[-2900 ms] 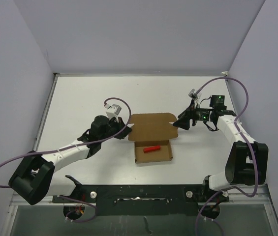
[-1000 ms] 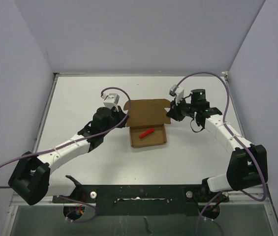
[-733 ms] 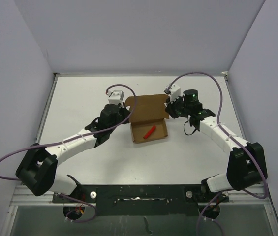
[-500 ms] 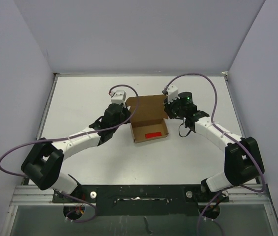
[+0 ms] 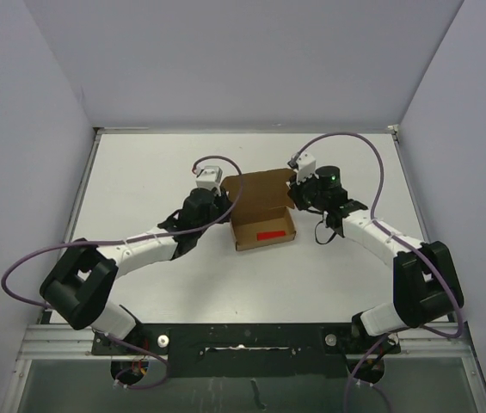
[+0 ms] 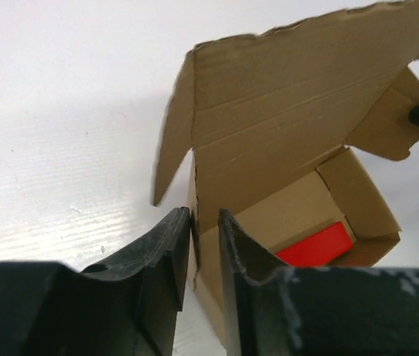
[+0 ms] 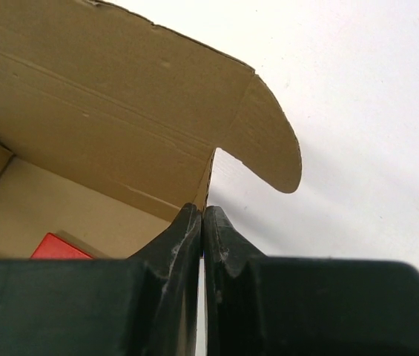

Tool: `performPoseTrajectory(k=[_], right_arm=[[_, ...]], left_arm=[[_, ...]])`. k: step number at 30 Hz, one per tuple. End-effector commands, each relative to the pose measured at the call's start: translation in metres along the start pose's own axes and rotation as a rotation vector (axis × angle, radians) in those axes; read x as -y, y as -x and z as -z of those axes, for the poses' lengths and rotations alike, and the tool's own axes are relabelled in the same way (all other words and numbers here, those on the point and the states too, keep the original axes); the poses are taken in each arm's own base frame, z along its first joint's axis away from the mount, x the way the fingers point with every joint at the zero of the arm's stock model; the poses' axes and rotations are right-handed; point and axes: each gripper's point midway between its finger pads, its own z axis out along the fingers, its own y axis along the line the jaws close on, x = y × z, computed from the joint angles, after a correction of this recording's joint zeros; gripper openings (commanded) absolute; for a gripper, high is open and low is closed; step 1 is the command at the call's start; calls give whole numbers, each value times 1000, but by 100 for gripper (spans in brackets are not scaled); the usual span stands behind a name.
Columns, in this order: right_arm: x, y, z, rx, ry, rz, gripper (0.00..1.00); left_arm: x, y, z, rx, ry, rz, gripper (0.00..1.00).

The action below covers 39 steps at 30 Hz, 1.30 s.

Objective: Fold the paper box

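Observation:
The brown paper box (image 5: 261, 194) sits mid-table with its lid standing up at the back and a red block (image 5: 269, 235) lying inside. My left gripper (image 5: 225, 210) straddles the box's left wall. In the left wrist view the paper box (image 6: 268, 141) has that wall between the fingers of the left gripper (image 6: 204, 215), which stand slightly apart, with a gap on the inner side; the red block (image 6: 314, 246) shows beyond. My right gripper (image 5: 295, 196) is at the right wall. In the right wrist view the right gripper (image 7: 202, 210) is pinched shut on the paper box (image 7: 105, 119) at its wall edge.
The white table (image 5: 139, 172) stretches to grey walls at the back and both sides. Purple cables loop over both arms. The black mounting rail (image 5: 243, 340) runs along the near edge.
Both arms have carried the box toward the back of the table and the lid has risen from flat to upright. The left jaws, shut before, have eased apart.

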Motion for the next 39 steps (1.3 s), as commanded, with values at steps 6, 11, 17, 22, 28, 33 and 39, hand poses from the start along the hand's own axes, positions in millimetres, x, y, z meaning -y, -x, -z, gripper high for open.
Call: performPoseTrajectory(k=[6,11,17,22,28,33,39], right_arm=[[-1,18,15,94,74,56,0],[-2,17,16,93,100,60,0],[-1,17,17,96,106,58,0],[-3,18,17,98,121,55,0],[-5,15,16,88,134,43,0],[-6,14,16,83,141,30,0],[-10,14,15,84,158,21,0]], left_arm=[[11,22,33,64,-118,43,36],[13,33,67,85,-173,-20,52],[-17,43,104,145,-146,2,54],[-57,31,89,51,-112,123,19],[-52,26,47,36,-201,118,11],[-30,17,23,8,-327,115,11],[-12,4,22,5,-425,89,13]])
